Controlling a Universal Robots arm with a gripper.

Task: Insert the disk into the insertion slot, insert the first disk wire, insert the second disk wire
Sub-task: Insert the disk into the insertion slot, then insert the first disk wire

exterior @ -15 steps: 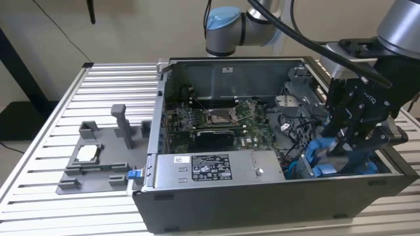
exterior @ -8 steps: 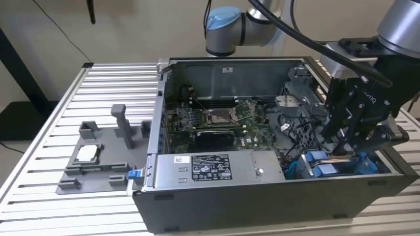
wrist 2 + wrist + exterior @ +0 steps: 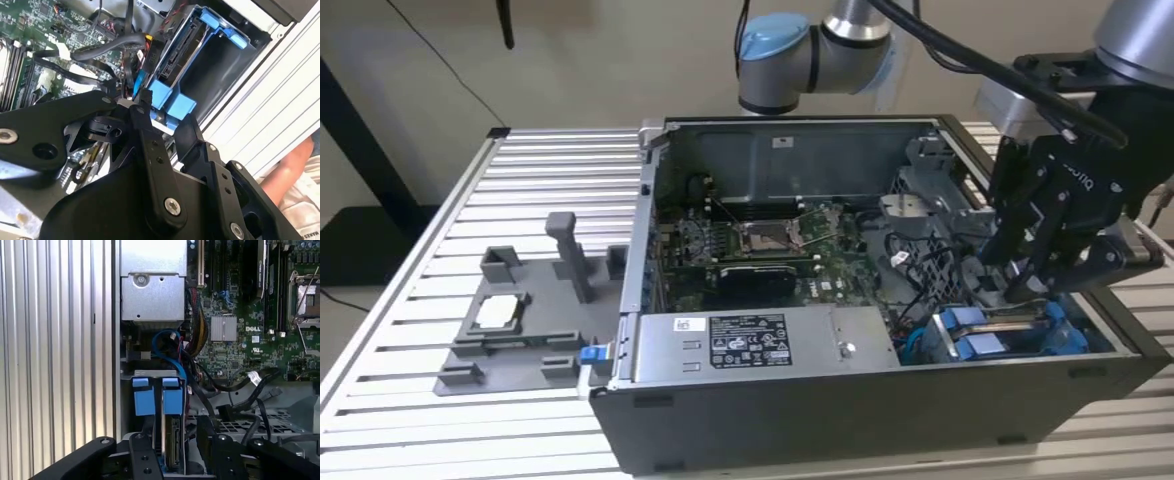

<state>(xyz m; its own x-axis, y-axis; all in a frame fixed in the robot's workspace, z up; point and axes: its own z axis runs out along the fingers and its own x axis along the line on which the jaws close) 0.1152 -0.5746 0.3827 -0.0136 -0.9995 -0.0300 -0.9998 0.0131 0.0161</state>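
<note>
Fingers spread, the black gripper (image 3: 1014, 290) hangs over the case's (image 3: 854, 400) corner. The silver disk (image 3: 172, 440) stands edgewise in the grey metal slot (image 3: 155, 373), below the fingers.

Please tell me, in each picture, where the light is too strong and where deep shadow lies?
Exterior view: even light, the computer case shadowed inside, the gripper a dark shape. Second wrist view: the ribbed table washed out white, the gripper dark before it. First wrist view: the ribbed table and the silver metal box shine; the motherboard is dimmer.
</note>
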